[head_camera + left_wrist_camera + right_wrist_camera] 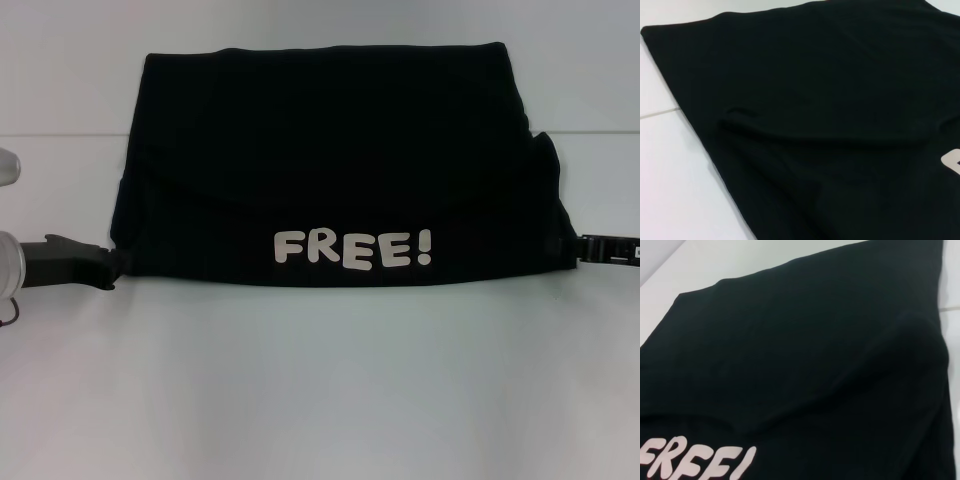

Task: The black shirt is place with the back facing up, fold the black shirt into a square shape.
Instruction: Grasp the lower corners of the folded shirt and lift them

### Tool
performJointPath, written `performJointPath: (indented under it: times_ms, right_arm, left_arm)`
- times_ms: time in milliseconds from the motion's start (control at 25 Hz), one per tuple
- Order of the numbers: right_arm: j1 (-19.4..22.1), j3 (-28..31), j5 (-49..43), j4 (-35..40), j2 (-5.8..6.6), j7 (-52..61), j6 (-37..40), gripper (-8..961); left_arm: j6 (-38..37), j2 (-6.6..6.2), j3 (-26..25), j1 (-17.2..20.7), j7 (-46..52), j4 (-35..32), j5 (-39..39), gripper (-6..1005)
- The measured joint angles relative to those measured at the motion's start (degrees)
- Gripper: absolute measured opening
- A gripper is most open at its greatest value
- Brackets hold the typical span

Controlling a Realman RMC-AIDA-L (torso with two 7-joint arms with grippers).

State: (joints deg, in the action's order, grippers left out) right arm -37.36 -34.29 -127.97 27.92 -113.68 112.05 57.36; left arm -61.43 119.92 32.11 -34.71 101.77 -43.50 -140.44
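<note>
Shirt half folded, "FREE!" facing up

Left gripper and right gripper sit at its near corners (can't tell whether either claw is pinching fabric) on the white table.

Bare lab-like test bench: plain white tabletop, blank white backdrop.

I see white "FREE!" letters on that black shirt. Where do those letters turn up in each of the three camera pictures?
Head view: the FREE! lettering sits low on the black shirt, near its front edge.
Left wrist view: only a sliver of one white letter shows at the picture's edge.
Right wrist view: most of the word shows along the picture's edge.
Shared landmark: the lettering itself, beside the raised fold crease.
</note>
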Motion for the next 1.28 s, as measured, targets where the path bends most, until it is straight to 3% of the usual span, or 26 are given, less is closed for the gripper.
performJointPath:
  times_ms: [200, 320, 520, 760, 1080, 1280]
  right_arm:
    - [0.5, 0.0, 0.0, 0.0, 0.08, -1.0, 0.4, 429]
    - [0.9, 0.2, 0.0, 0.0, 0.14, -1.6, 1.5, 193]
    - [1.9, 2.1, 0.0, 0.2, 0.93, -3.0, 4.9, 22]
    - [4.0, 5.1, 0.0, 1.0, 1.81, -5.2, 10.6, 21]
    - [8.1, 7.6, 0.0, 4.4, 1.82, -8.0, 20.0, 21]
    - [12.3, 7.9, -0.2, 7.3, 1.51, -11.1, 27.3, 22]
  left_arm:
    - [0.3, 0.20, -0.1, 0.0, 0.1, 0.2, 0.0, 2]
    - [0.8, 0.24, -0.1, 0.1, 0.1, 0.5, 0.0, 2]
    - [0.3, 0.29, -0.1, 0.6, 1.0, -0.5, 0.0, 3]
    - [-4.8, 0.60, -0.4, 2.6, 3.3, -4.7, 0.1, 3]
    - [-22.6, 1.17, -0.9, 4.8, 4.6, -11.7, 0.3, 2]
    - [-31.8, 1.07, -4.9, 5.6, 3.8, -14.0, 0.3, 3]
